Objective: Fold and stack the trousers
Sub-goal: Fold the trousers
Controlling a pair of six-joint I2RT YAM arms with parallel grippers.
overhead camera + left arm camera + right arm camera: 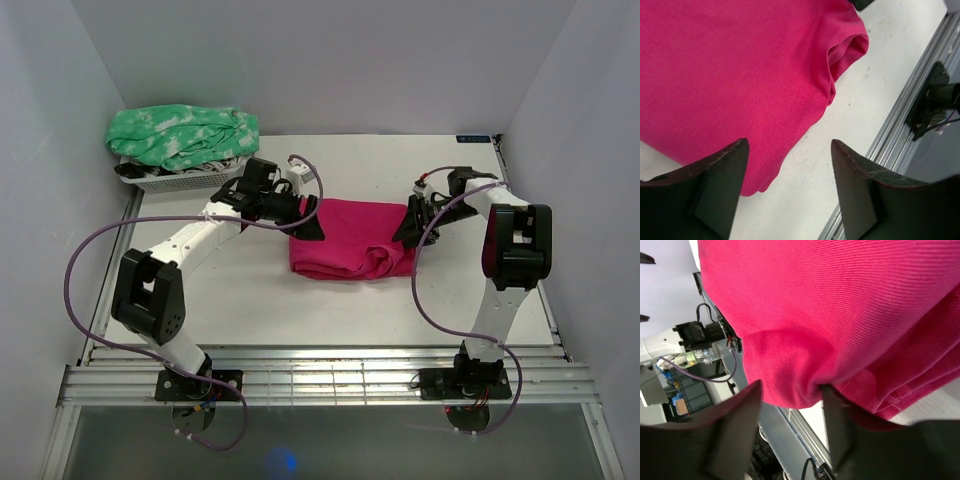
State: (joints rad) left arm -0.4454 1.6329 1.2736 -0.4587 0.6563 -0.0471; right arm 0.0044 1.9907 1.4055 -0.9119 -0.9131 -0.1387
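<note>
Top external view: locate the bright magenta-pink soft fabric trousers (pixel 350 250) at mid-table, folded into a compact, roughly rectangular bundle lying flat on the white table surface (pixel 250 310); note a rounded, rolled fold at the bundle's near right corner; find the left gripper (pixel 312 222) at the bundle's left edge and the right gripper (pixel 412 228) at its right edge.

Left wrist view: confirm the left gripper (pixel 790 145) released, jaws wide apart, nothing clamped; see bare table between the black fingers (pixel 715 185), with the edge of the trousers (pixel 730 75) beneath the fingertip on the left of that view.

Right wrist view: confirm the right gripper (pixel 791 386) with jaws parted; observe a loose, rounded fold of the trousers (pixel 840 315) bulging between the fingers, touching the finger on the right of that view, not pinched flat.

Further out, top external view: locate a white slatted plastic basket (pixel 165 180) at the far left corner, well apart from the trousers, heaped with a green-and-white mottled garment (pixel 180 135); note purple cables (pixel 75 270) looping along both arms and a ribbed aluminium rail (pixel 330 380) across the near edge.
</note>
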